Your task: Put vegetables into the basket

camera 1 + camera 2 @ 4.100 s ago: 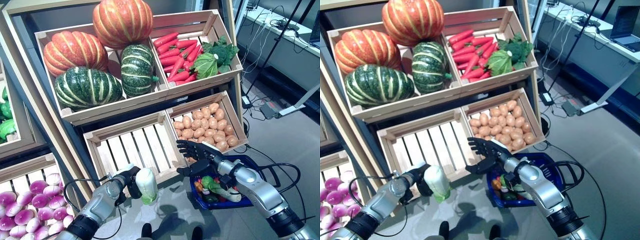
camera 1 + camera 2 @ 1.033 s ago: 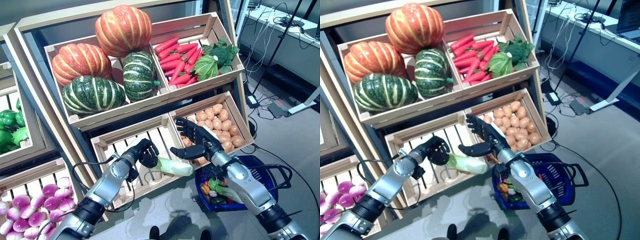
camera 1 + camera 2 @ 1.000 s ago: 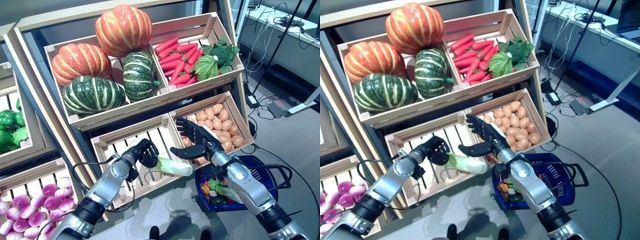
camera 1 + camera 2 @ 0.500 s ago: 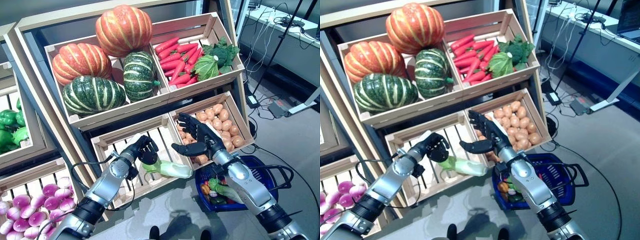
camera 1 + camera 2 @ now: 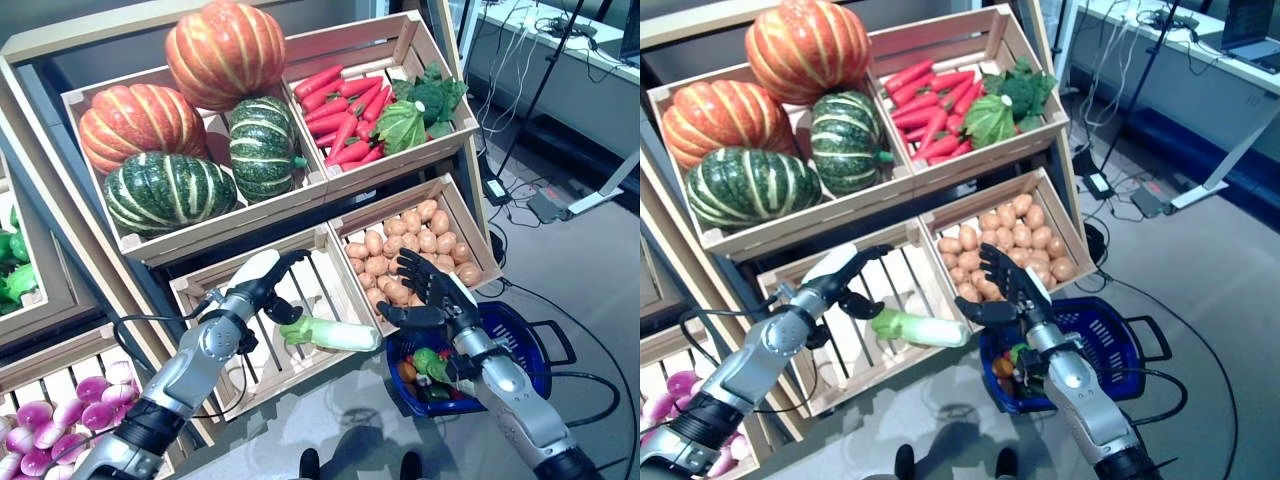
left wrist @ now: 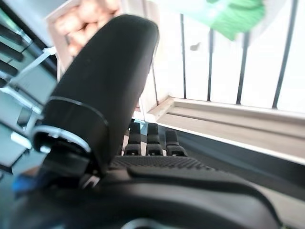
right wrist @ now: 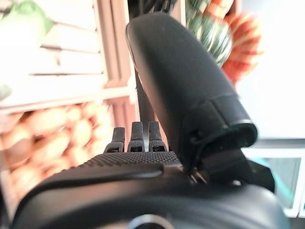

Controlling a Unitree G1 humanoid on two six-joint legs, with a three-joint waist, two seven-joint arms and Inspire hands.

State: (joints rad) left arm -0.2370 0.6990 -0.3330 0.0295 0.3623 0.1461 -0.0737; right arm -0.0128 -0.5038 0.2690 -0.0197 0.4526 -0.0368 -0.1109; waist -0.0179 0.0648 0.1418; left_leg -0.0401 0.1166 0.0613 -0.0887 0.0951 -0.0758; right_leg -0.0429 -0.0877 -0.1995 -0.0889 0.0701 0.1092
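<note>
Wooden crates (image 5: 300,300), cabbage (image 5: 335,335) contact unclear

Head pair above, wrist pair close in.
Both eyes look down on the potato crate (image 5: 420,245); the right wrist camera faces it along its thumb.

Four pumpkins (image 5: 224,50) (two orange, two green), one basket (image 5: 525,335).

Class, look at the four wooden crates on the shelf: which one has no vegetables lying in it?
None of them: a cabbage lies in the lower-left crate, while the others hold pumpkins, carrots or potatoes.
</note>
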